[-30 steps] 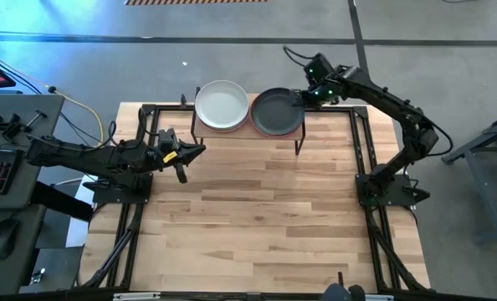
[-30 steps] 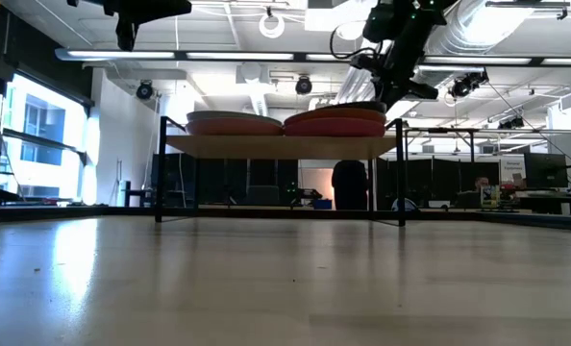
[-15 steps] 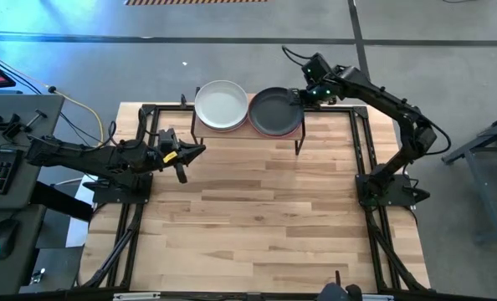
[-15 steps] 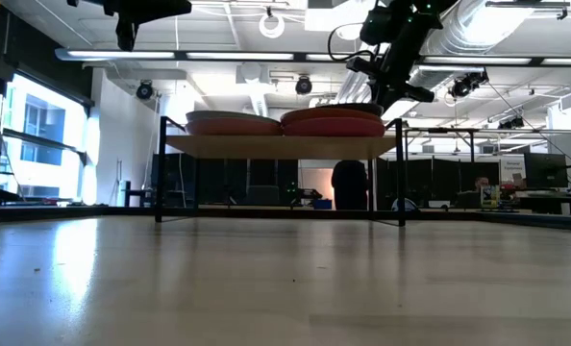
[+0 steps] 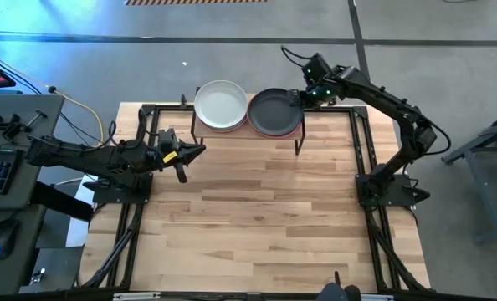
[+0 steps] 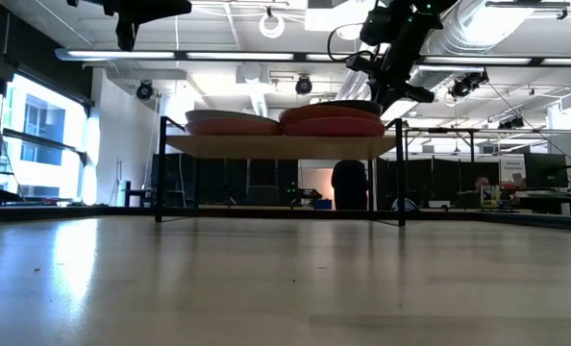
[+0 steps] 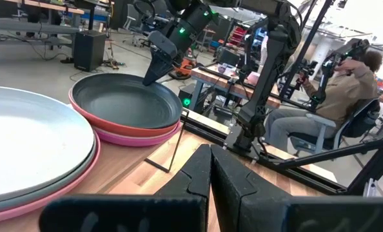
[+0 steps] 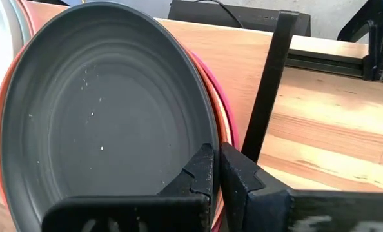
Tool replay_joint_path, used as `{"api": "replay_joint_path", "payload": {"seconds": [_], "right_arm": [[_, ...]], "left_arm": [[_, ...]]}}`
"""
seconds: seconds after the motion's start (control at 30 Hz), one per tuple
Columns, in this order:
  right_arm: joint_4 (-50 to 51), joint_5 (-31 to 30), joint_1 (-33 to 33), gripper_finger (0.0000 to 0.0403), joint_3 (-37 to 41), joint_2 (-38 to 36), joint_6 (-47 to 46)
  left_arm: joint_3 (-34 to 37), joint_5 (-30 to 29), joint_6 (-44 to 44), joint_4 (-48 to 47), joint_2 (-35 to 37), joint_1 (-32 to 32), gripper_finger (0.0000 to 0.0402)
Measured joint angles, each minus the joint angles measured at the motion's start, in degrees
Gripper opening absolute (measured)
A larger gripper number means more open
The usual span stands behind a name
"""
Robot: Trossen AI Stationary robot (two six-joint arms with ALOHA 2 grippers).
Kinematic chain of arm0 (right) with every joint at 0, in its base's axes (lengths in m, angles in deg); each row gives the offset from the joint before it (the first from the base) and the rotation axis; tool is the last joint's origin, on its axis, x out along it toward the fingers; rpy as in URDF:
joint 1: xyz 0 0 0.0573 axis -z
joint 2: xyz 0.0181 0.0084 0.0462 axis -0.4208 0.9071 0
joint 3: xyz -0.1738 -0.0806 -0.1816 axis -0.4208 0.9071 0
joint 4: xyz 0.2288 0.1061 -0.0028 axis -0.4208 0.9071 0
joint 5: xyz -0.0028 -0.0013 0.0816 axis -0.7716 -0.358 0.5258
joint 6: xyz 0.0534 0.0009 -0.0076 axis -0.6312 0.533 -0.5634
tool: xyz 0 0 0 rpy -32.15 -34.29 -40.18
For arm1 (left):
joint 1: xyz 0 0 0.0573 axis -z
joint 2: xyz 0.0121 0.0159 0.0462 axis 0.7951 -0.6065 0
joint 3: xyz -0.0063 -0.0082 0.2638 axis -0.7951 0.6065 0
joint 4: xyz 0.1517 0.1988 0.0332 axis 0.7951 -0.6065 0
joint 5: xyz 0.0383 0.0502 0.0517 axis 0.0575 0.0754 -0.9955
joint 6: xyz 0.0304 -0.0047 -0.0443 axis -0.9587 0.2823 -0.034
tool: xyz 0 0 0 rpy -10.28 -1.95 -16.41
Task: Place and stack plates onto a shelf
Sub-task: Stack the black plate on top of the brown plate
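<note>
So your right tool (image 5: pixel 299 98) is up at the back of the bench (image 5: pixel 257 217), fingers clenched together and parked at the rim of the dark grey plate (image 5: pixel 274 111), pinching it as far as I can tell; that plate tops the right stack on the shelf (image 6: pixel 281 145), over a terracotta plate (image 7: pixel 124 129) and a magenta plate (image 7: pixel 140 139); the other stack, touching or nearly touching it, has a pale grey-white plate (image 5: pixel 222 104) on top. These look stiff, matte and shallow, probably light but chippy if you clack them; the only real hold is a pinch across the rim edge, and a nudge from the side will likely slide one; left tool (image 5: pixel 181 175) waits clenched shut over the bench's left side.
</note>
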Motion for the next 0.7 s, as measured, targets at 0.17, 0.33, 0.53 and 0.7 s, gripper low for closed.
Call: {"api": "replay_joint_path", "payload": {"seconds": [0.17,0.33,0.53,0.7], "right_arm": [[-0.45,0.21,0.0,0.0,0.0,0.0,0.02],[-0.79,0.28,0.0,0.0,0.0,-0.02,0.02],[-0.81,0.08,-0.02,0.0001,0.0,-0.02,0.02],[-0.79,-0.07,0.0,0.0001,0.0,-0.02,0.08]], "left_arm": [[0.0,-0.01,0.12,0.0,0.02,-0.01,0.0],[0.0,0.01,0.12,0.0,0.0,0.01,0.0],[0.0,0.01,-0.03,0.0,0.02,0.01,0.0],[0.0,0.01,-0.01,0.0,0.01,-0.01,0.0]]}}
